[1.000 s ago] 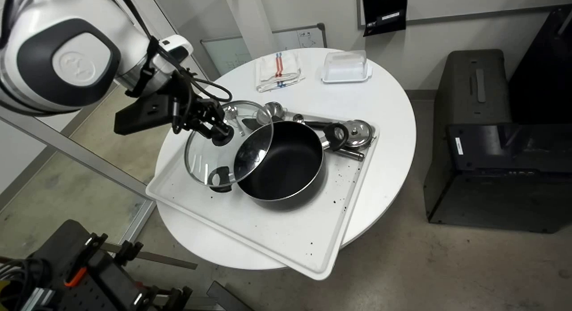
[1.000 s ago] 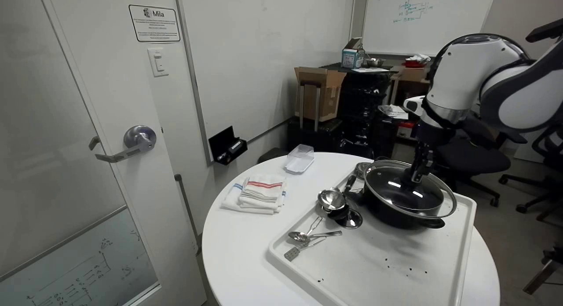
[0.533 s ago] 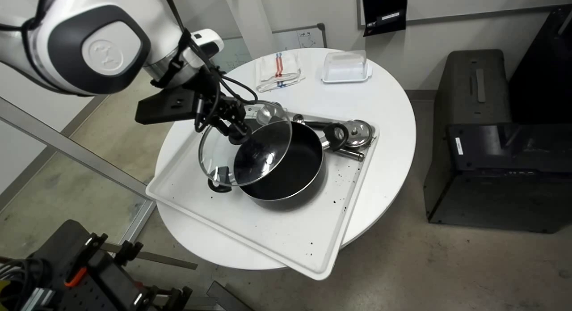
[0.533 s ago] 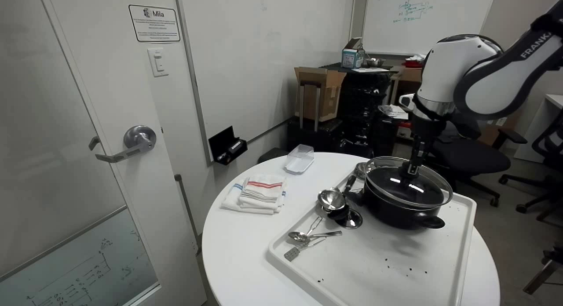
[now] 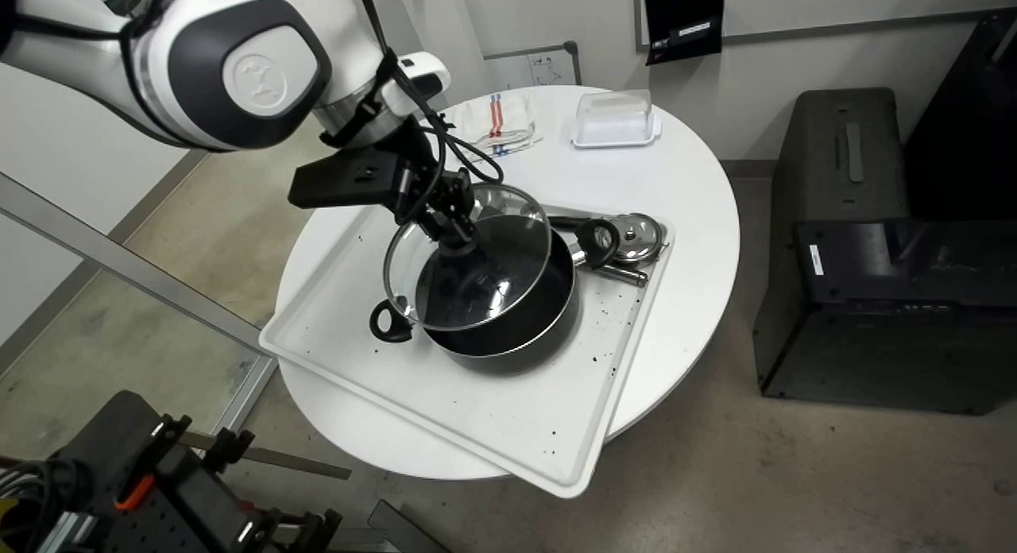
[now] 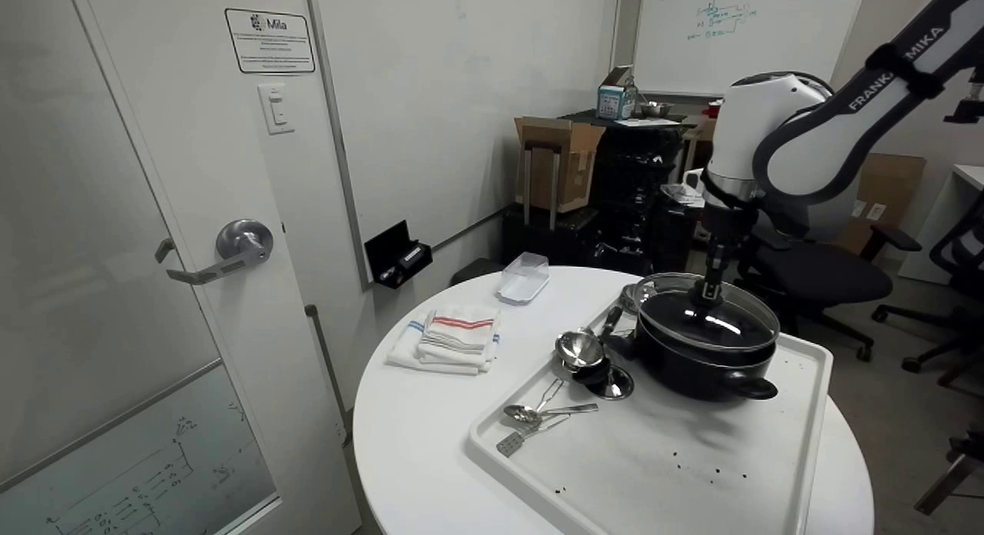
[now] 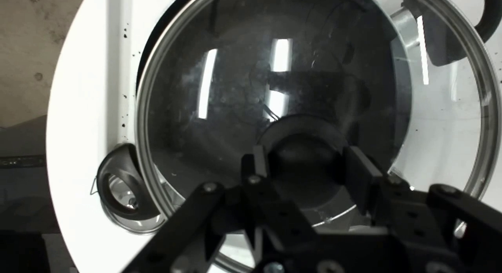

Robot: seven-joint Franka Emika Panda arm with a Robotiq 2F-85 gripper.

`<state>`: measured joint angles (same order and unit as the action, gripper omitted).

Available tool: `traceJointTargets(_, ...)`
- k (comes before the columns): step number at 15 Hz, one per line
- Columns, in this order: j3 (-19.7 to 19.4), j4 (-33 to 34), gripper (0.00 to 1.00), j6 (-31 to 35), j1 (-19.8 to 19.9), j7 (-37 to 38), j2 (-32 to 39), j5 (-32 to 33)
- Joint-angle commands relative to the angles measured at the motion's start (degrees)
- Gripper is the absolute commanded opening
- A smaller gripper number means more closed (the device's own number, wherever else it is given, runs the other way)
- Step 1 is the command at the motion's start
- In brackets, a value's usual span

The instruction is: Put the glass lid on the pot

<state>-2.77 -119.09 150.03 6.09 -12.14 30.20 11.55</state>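
Observation:
My gripper (image 5: pixel 457 239) is shut on the black centre knob of the glass lid (image 5: pixel 516 255). In the wrist view the two fingers (image 7: pixel 308 163) stand on either side of the knob (image 7: pixel 306 175). The black pot (image 5: pixel 544 315) stands on the tray with its two handles out to the sides. The lid hangs over the pot, a little off-centre; in an exterior view its rim looks slightly above the pot's rim (image 6: pixel 676 373). In the wrist view a dark strip of pot shows past the lid's upper left edge, and white tray shows through the glass at right.
A white tray (image 5: pixel 477 410) lies on the round white table (image 5: pixel 699 219). Shiny metal utensils (image 6: pixel 580 350) and a small metal lidded piece (image 5: pixel 636 237) lie near the pot's handle. Folded towels (image 6: pixel 453 339) and a clear-covered dish (image 5: pixel 616 120) stand at the back.
The gripper and lid have moved across towards the pot, to the right in an exterior view. The lid now overlaps more of the pot. The pot has not moved.

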Motion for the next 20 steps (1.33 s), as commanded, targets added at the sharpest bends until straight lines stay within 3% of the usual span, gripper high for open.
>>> traceJointTargets(1, -0.2, 4.6, 0.24, -2.9, 0.8, -0.4, 2.7, -1.4)
traceJointTargets(20, -0.5, 6.8, 0.24, -2.5, 1.8, -0.2, 7.3, -1.2)
